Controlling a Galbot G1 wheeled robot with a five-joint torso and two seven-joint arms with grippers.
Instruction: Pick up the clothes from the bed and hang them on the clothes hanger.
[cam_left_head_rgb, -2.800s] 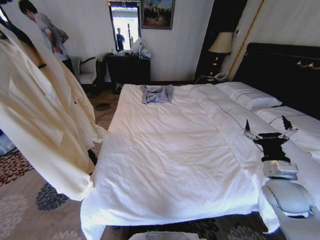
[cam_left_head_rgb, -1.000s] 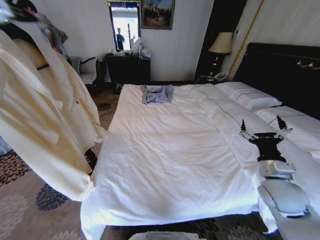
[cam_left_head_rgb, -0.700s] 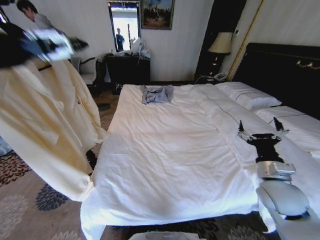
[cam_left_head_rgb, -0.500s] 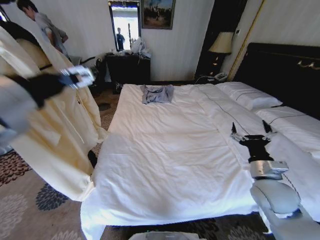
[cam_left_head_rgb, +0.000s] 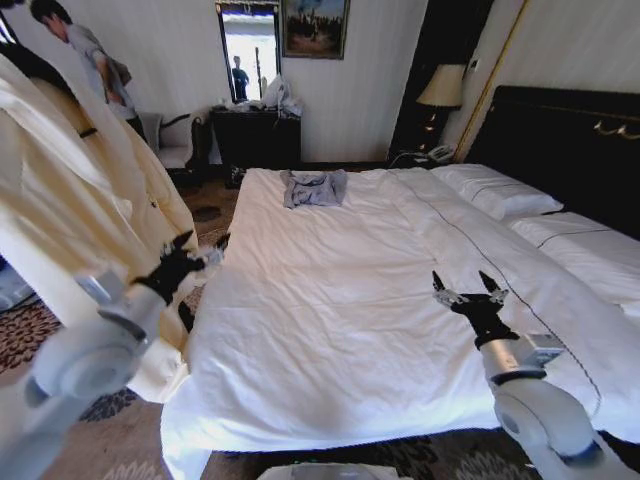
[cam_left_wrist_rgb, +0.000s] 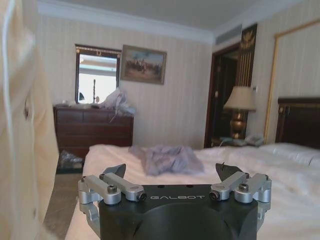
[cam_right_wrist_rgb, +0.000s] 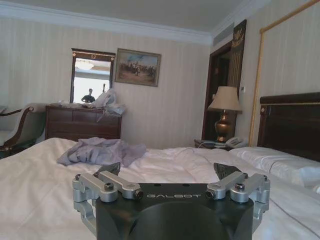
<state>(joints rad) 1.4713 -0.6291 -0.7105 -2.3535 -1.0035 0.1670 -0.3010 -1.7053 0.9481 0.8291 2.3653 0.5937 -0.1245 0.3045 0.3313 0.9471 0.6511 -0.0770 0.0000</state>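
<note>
The cream clothes (cam_left_head_rgb: 70, 210) hang at the far left, off the bed, draped over the black clothes hanger (cam_left_head_rgb: 30, 62), whose dark shoulder shows at the collar. My left gripper (cam_left_head_rgb: 195, 250) is open and empty, low in front of the garment's hem by the bed's (cam_left_head_rgb: 330, 300) left edge. In the left wrist view the gripper (cam_left_wrist_rgb: 170, 171) stands open, with the cream clothes (cam_left_wrist_rgb: 20, 125) alongside it. My right gripper (cam_left_head_rgb: 468, 290) is open and empty above the white duvet on the bed's right half; in the right wrist view the gripper (cam_right_wrist_rgb: 167, 170) points across the bed (cam_right_wrist_rgb: 30, 190).
A small grey-blue garment (cam_left_head_rgb: 315, 187) lies crumpled at the bed's far end. Behind it stands a dark dresser (cam_left_head_rgb: 255, 135) under a mirror. A lamp (cam_left_head_rgb: 442, 90) and the dark headboard (cam_left_head_rgb: 560, 140) are at the right. Patterned carpet (cam_left_head_rgb: 40, 410) runs along the bed's left side.
My left arm has dropped from up by the hanger to low beside the bed's left edge. My right arm has moved left, towards the bed's middle. The clothes stay hanging.
</note>
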